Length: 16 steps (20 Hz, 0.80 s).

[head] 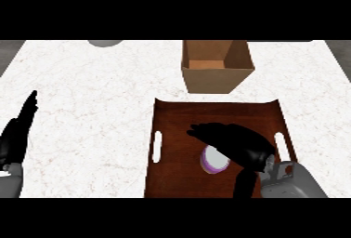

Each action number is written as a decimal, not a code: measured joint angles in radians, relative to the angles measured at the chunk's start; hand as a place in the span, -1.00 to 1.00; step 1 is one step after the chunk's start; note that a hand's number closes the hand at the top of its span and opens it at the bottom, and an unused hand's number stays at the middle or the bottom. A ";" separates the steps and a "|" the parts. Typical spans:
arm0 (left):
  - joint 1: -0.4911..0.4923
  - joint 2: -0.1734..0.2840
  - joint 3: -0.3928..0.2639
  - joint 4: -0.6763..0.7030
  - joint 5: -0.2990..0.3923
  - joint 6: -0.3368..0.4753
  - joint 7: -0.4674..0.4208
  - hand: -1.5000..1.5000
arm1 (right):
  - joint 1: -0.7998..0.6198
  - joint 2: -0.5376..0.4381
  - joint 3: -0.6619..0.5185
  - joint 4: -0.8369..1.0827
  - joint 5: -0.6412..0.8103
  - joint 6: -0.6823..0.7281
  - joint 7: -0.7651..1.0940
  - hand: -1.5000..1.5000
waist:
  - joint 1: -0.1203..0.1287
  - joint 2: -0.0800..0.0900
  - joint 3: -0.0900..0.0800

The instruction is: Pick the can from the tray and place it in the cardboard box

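My right robot hand (230,139) is open over the can (214,160), not yet grasping it on the tray (219,116). My left robot hand (17,135) is resting released; cardboard box (212,76) standing beyond.

I see a white marbled surface (89,116) with faint reddish veins, dark grey floor (10,49) past both far corners, even lighting.

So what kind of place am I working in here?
Most likely a kitchen counter: a white marbled countertop holding a dark wooden serving tray with a can on it, under the right hand. An open cardboard box stands behind the tray. The left hand rests at the left edge.
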 measured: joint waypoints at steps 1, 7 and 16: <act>-0.018 0.005 0.010 0.027 0.001 -0.006 -0.006 0.00 | 0.007 0.006 0.010 -0.003 0.013 0.006 0.010 -1.00 | -0.001 0.000 0.000; -0.022 -0.011 0.023 0.046 -0.015 -0.014 -0.030 0.00 | 0.017 0.050 0.036 0.054 0.097 0.007 0.047 -1.00 | 0.000 0.000 0.000; -0.013 -0.011 0.044 0.025 -0.024 -0.042 -0.023 0.00 | 0.015 0.066 0.065 0.158 0.289 -0.242 -0.090 1.00 | 0.002 -0.006 -0.003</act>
